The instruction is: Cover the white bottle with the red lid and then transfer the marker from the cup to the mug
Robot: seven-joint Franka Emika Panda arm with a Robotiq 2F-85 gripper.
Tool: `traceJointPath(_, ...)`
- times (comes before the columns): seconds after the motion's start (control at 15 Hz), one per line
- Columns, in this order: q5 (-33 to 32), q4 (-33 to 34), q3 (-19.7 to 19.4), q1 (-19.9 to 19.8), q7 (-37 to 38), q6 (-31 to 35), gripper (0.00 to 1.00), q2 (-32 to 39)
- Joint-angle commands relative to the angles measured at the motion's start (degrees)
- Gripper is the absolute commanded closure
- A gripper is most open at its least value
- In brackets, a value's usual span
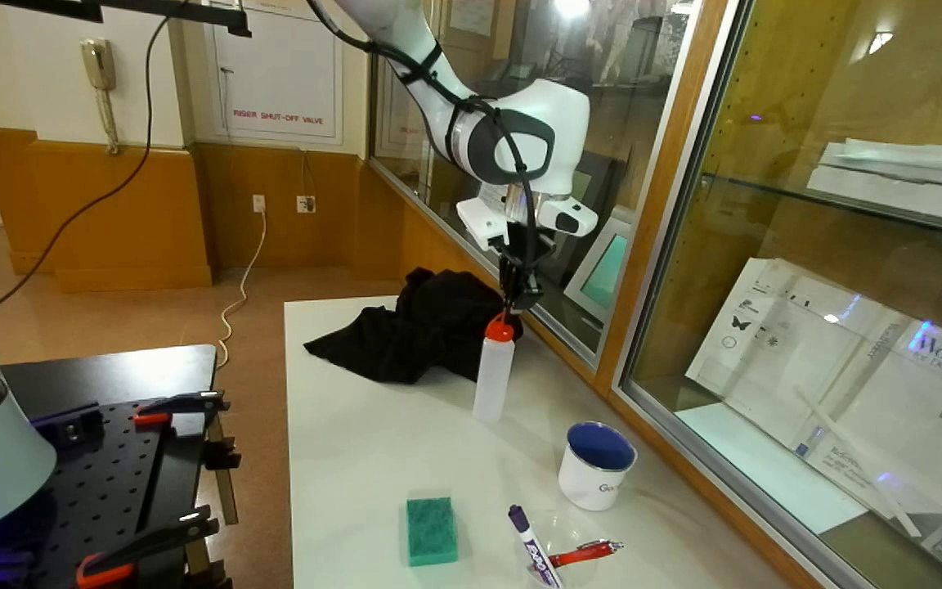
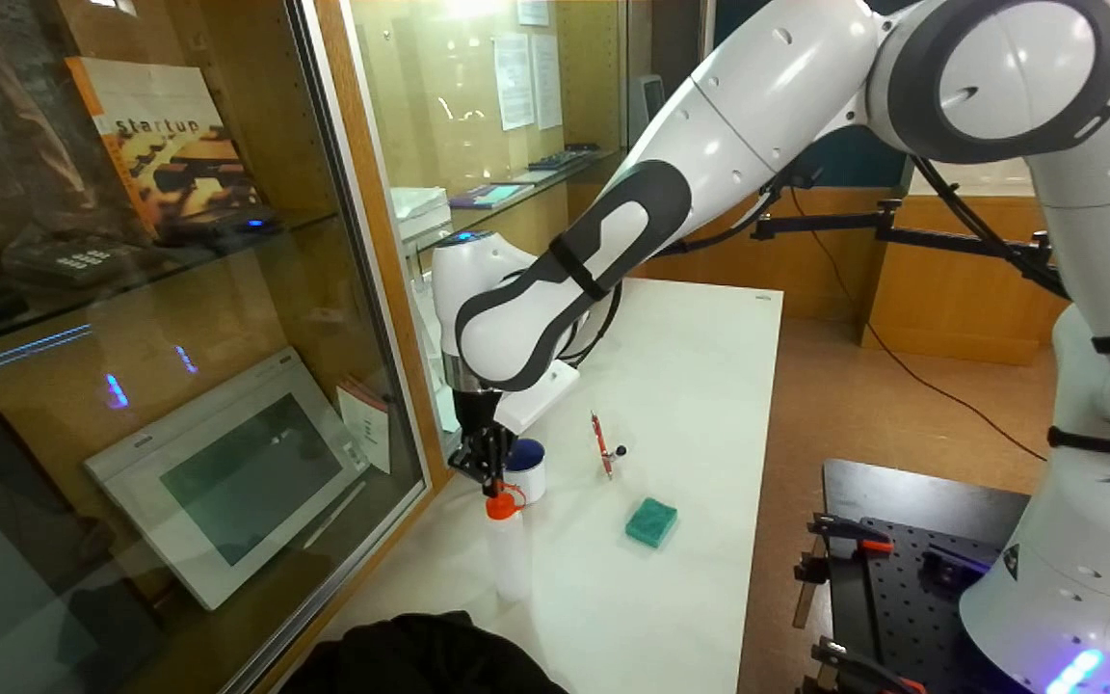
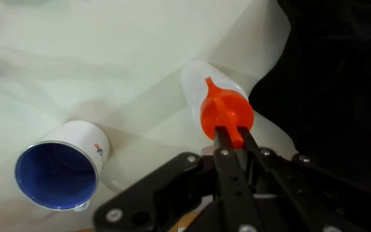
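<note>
The white bottle [image 1: 494,380] stands upright on the table, also in the other views [image 2: 511,564] [image 3: 198,79]. The red lid [image 1: 500,330] sits on its top, with a narrow nozzle and a small side strap [image 3: 209,85]. My gripper [image 3: 231,132] is above the bottle with its fingertips closed on the lid's nozzle; it shows in both exterior views [image 1: 510,309] [image 2: 491,488]. Whether the lid is fully seated is unclear. The marker [image 1: 532,544], white with a dark cap, leans in a clear cup [image 1: 557,528]. The white mug [image 1: 596,470] with blue inside stands nearby [image 3: 56,175].
A red pen [image 1: 589,554] lies in the clear cup beside the marker. A green sponge [image 1: 431,532] lies on the table [image 1: 340,458]. A black cloth [image 1: 430,331] is bunched right beside the bottle. A glass cabinet with a wooden frame [image 1: 659,204] borders the table.
</note>
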Motion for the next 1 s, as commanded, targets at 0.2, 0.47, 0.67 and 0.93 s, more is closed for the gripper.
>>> traceJointPath(0.2,-1.36,1.46,-0.86,1.22,1.98,-1.66,0.97,0.59)
traceJointPath(0.47,-1.97,0.88,-1.02,1.49,2.16,-1.0,0.5,0.21)
traceJointPath(0.67,-2.17,0.35,-0.94,1.57,2.05,-0.72,0.28,-0.47)
traceJointPath(0.93,-1.73,-1.22,-0.53,1.46,1.44,-0.64,0.01,-2.75)
